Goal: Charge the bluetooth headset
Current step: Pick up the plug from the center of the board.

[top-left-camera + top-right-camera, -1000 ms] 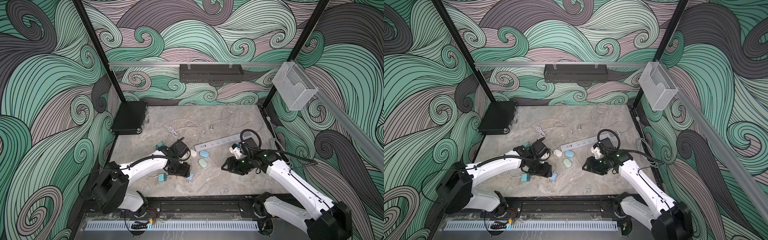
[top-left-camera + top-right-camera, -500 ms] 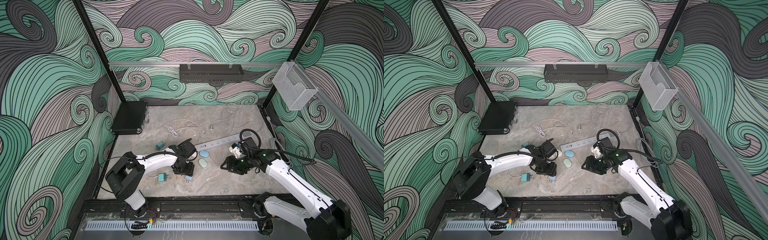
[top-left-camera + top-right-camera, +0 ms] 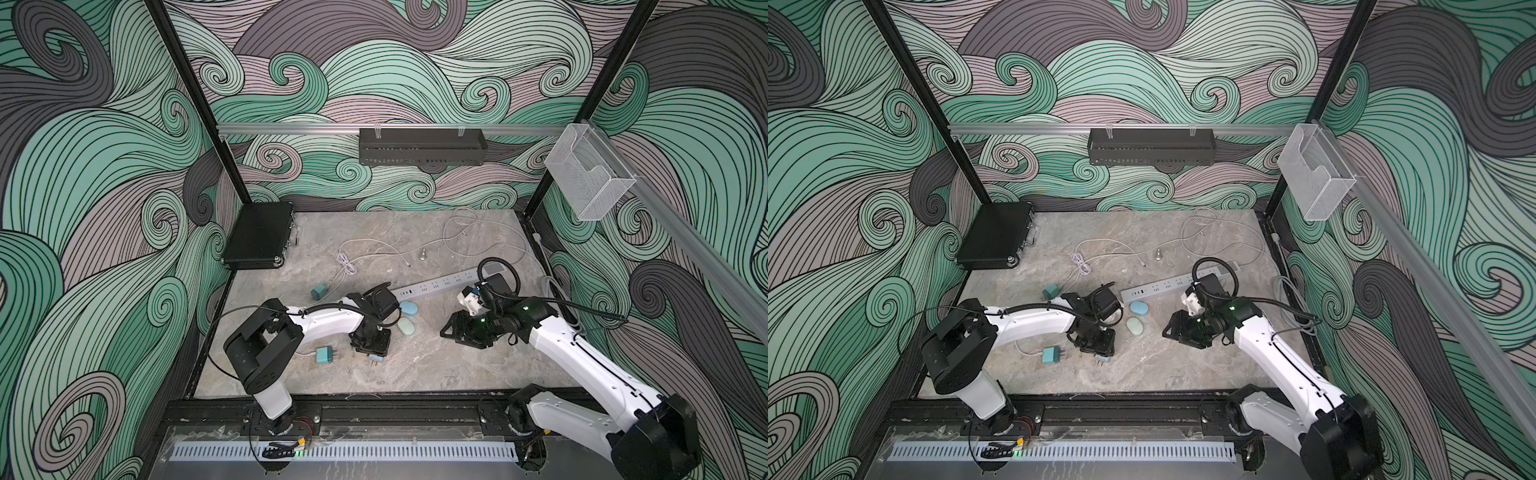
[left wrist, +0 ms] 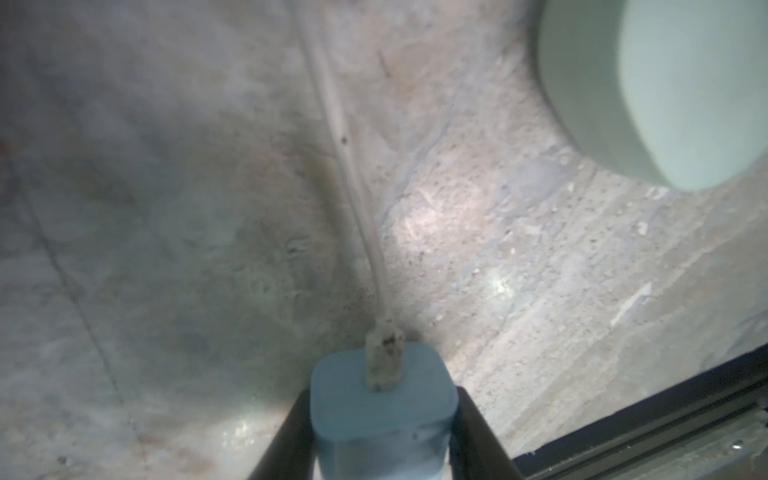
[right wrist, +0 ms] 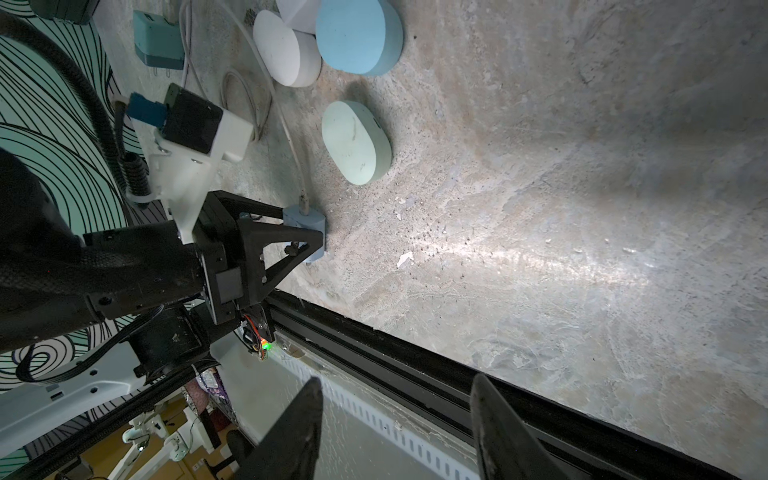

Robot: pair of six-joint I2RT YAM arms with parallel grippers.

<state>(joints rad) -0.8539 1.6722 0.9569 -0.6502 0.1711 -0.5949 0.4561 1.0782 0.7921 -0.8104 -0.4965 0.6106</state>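
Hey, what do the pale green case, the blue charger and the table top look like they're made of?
Pale green case: likely matte plastic; smooth, rounded, faint scuffs.
Blue charger: probably moulded plastic; soft sheen, rounded corners.
Table top: stone-look, grey veining, glossy glare; real stone or laminate, cannot tell.

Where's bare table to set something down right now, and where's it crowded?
Free: the strip along the front rail; the gap between green case and right claw. Crowded: around left claw, shut on the blue charger, with blue case, cables, power strip.
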